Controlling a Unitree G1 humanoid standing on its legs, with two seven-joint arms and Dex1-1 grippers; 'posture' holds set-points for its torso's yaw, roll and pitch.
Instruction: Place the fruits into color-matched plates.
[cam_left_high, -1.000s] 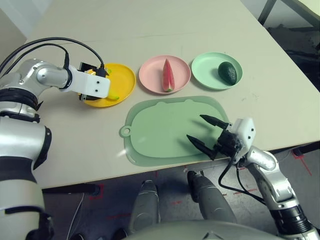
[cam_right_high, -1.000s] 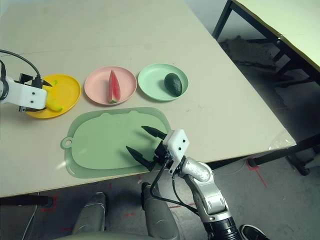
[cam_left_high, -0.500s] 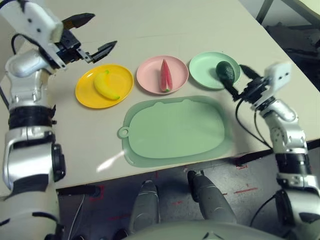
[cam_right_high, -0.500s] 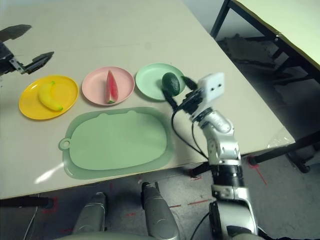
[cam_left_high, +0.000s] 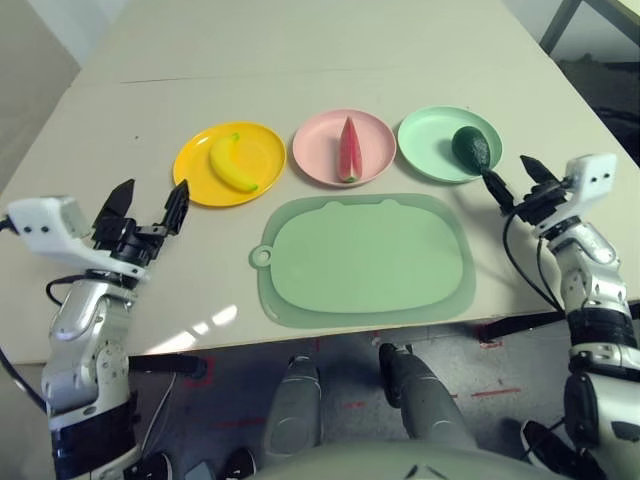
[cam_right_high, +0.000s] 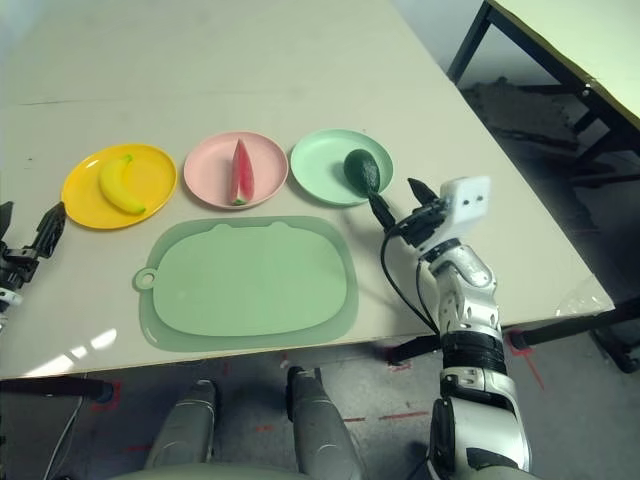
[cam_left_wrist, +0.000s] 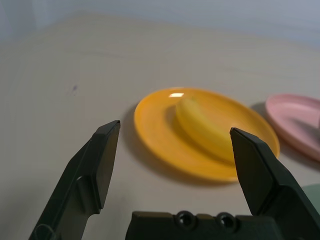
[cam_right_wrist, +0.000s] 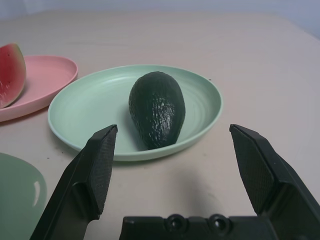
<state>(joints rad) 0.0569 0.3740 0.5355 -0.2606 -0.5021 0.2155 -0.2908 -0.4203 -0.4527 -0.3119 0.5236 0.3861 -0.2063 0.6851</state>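
Note:
The yellow banana (cam_left_high: 233, 163) lies in the yellow plate (cam_left_high: 200, 178). A red watermelon wedge (cam_left_high: 348, 150) rests in the pink plate (cam_left_high: 318, 160), and the dark green avocado (cam_left_high: 474, 147) sits in the mint green plate (cam_left_high: 425, 152). My left gripper (cam_left_high: 152, 190) is open with nothing in it, low over the table to the near left of the yellow plate and pointing at it. On the other side, my right gripper (cam_left_high: 508, 170) is open and holds nothing, just in front of the mint plate's near right rim, facing the avocado (cam_right_wrist: 157, 109).
A large pale green mat (cam_left_high: 370, 260) lies in front of the three plates, with a small loop tab at its left. The table's right edge runs close behind my right arm. Bare tabletop stretches beyond the plates.
My left gripper moved away from the banana in the yellow plate, rose, then came down open at the near left. My right gripper moved from the mat's front to the mint plate.

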